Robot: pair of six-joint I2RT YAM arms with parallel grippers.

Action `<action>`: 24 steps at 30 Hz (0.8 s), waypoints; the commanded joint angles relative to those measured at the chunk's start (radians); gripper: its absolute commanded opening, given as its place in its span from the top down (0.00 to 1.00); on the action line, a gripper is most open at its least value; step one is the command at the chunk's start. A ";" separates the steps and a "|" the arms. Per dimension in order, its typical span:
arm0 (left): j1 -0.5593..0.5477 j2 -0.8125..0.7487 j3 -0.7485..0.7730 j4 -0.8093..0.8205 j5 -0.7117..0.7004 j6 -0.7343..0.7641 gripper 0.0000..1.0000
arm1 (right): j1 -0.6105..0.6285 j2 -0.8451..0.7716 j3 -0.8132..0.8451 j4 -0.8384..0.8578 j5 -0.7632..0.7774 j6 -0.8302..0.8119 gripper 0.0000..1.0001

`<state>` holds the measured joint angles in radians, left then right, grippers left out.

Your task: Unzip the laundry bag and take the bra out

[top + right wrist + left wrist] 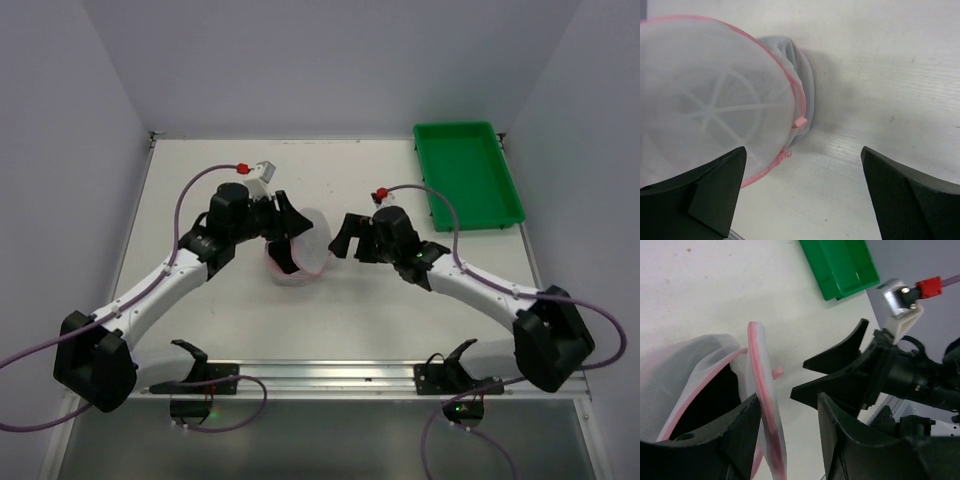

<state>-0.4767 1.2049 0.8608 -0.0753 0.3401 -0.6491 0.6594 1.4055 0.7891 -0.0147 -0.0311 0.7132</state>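
Note:
The laundry bag (305, 252) lies mid-table, unzipped, with its two white mesh halves spread apart. One half stands upright and faces the right wrist camera (710, 95). A dark item, apparently the bra (710, 405), sits inside the lower half. My left gripper (290, 228) is half open over the bag's far-left side, and the pink zip rim (762, 400) of the upright half runs between its fingers, against the left one. My right gripper (342, 237) is open and empty, just right of the bag and apart from it. A pink zip pull (800, 121) hangs at the rim.
A green rectangular tray (467, 175) stands at the back right of the table and also shows in the left wrist view (840, 265). The right gripper's fingers (840, 355) point at the bag from close by. White tabletop (880, 100) lies to the right of the bag.

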 commanded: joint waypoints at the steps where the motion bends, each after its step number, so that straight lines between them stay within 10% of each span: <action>1: -0.039 0.027 0.078 0.057 0.036 -0.033 0.49 | -0.006 -0.201 0.055 -0.155 0.195 -0.046 0.01; 12: -0.336 0.292 0.229 0.190 -0.007 -0.070 0.41 | -0.014 -0.775 -0.027 -0.357 0.560 -0.136 0.01; 17: -0.353 0.320 0.332 0.015 -0.118 -0.008 0.15 | -0.012 -0.879 -0.036 -0.344 0.505 -0.193 0.01; 24: -0.315 0.193 0.419 -0.315 -0.535 0.118 0.06 | -0.011 -0.728 -0.007 -0.219 0.206 -0.242 0.02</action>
<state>-0.8238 1.4948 1.2312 -0.2142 0.0540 -0.6117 0.6472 0.5938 0.7704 -0.3141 0.3435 0.5137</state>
